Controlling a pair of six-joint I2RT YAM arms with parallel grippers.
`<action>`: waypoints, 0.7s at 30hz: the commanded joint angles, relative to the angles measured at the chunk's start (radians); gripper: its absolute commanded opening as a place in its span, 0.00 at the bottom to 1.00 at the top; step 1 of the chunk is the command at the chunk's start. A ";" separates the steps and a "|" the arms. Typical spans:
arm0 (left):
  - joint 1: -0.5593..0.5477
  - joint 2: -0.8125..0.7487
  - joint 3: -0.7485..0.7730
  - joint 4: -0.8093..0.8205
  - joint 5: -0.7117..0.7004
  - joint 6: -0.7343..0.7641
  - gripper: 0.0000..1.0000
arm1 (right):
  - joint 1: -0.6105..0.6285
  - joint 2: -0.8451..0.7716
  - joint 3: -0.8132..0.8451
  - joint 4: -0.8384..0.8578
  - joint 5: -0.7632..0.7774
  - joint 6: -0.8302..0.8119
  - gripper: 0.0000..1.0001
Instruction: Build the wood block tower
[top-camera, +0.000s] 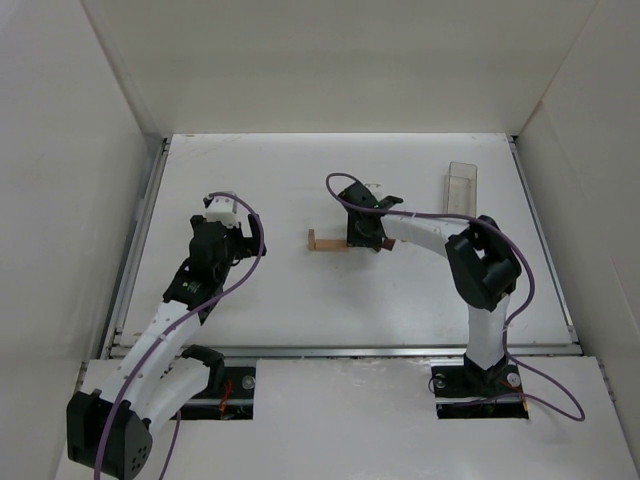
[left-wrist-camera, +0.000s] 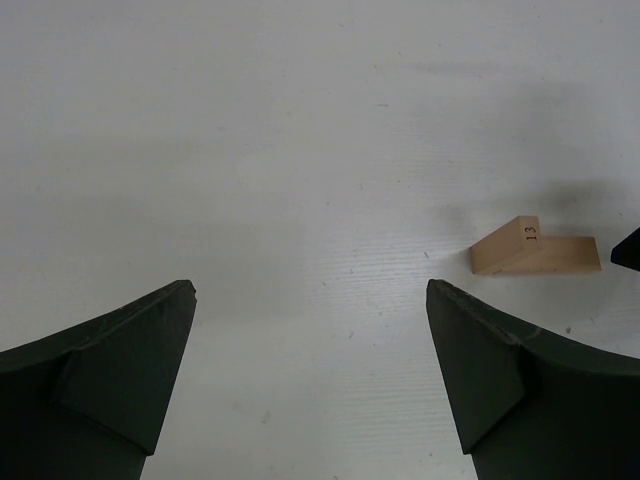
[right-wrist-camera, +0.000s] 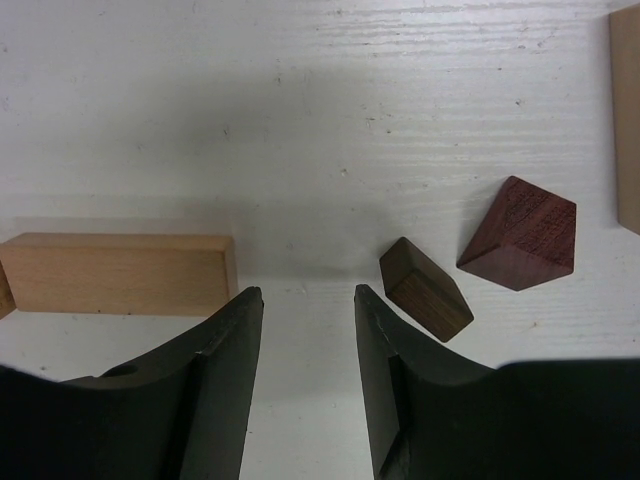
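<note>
The white table is closed in by white panels on its left, far and right sides. Broad bare surface lies across the far strip and in the near middle between the two arms.

The left gripper hangs over bare surface in the left half. Its jaws are spread wide with nothing between them, and there is free room on every side.

The right gripper points down near the table's middle. Its jaws are parted by only a narrow gap and grasp nothing.

A clear box stands well apart towards the far right edge.

The tower is not stacked, and its pieces lie loose around the right gripper. A long tan bar lies flat just left of the gripper's left finger. A second tan bar shows only at the right edge of the right wrist view.

A reddish roof-shaped block rests to the right of the jaws. A smaller dark brown block sits just beside the right finger; whether they touch cannot be told.

A short tan piece sits at the long bar's far end and carries the number "13".
</note>
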 joint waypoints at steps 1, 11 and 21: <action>0.004 -0.006 -0.012 0.052 0.008 -0.005 1.00 | 0.006 0.004 -0.002 0.041 -0.013 -0.007 0.47; 0.004 -0.006 -0.012 0.052 0.008 -0.005 1.00 | 0.006 0.047 0.027 0.060 -0.013 -0.026 0.47; 0.004 -0.006 -0.021 0.052 0.008 -0.005 1.00 | 0.006 0.067 0.046 0.060 -0.022 -0.035 0.47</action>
